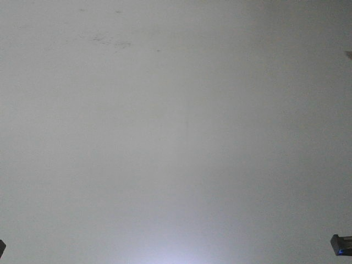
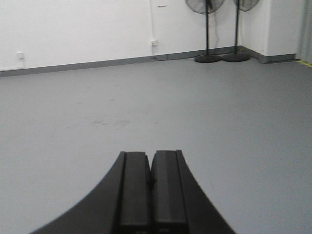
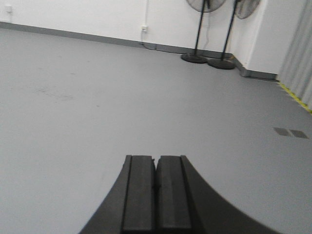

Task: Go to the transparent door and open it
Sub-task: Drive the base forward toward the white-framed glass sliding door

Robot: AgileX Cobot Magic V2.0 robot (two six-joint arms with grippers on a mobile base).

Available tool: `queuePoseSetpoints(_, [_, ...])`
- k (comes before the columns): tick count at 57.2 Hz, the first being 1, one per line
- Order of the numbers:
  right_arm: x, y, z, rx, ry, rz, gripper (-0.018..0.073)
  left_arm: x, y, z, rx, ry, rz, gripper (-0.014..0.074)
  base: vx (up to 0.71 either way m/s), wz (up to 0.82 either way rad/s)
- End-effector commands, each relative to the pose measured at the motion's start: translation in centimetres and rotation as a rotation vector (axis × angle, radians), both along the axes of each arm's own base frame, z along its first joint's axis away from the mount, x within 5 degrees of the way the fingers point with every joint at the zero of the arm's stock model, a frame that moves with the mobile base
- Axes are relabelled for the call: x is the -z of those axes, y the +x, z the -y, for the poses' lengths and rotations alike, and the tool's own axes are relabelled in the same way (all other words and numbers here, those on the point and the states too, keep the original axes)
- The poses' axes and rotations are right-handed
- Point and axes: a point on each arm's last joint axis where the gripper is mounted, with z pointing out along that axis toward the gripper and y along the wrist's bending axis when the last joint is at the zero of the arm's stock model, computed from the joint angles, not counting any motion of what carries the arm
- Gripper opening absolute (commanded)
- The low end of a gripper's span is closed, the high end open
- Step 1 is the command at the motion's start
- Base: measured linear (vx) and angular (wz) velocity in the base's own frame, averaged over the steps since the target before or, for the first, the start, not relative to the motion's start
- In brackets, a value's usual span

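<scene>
- the transparent door shows in no view, so the step in hand is judged to be the approach: finding it and driving to it.
- left pincer [image 2: 151, 192] is pressed together and holds nothing; right pincer [image 3: 156, 195] is likewise pressed together and empty.
- both wrist views look low across bare grey floor [image 2: 146, 107] to a white wall [image 2: 73, 29] and two pedestal fans [image 2: 208, 57] in a corner.
- the front view shows only a plain pale surface.
- the next move calls for turning the base until the door comes into sight.

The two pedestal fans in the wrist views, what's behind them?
A white wall with a grey skirting strip stands behind the fans, close to a room corner. Their heads and poles cover small patches of it.
</scene>
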Motion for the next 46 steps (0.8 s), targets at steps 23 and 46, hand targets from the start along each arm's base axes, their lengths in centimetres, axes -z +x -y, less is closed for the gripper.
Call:
queuePoseSetpoints(23, [-0.66, 0.04, 0.01, 0.002, -0.011, 0.089, -0.0001, -0.58, -0.04, 0.06, 0.009, -0.024, 0.088, 0.0003, 0.49, 0.45])
queuePoseSetpoints(46, [-0.66, 0.04, 0.01, 0.002, -0.011, 0.089, -0.0001, -0.58, -0.04, 0.06, 0.009, -0.024, 0.088, 0.0003, 0.53, 0.33])
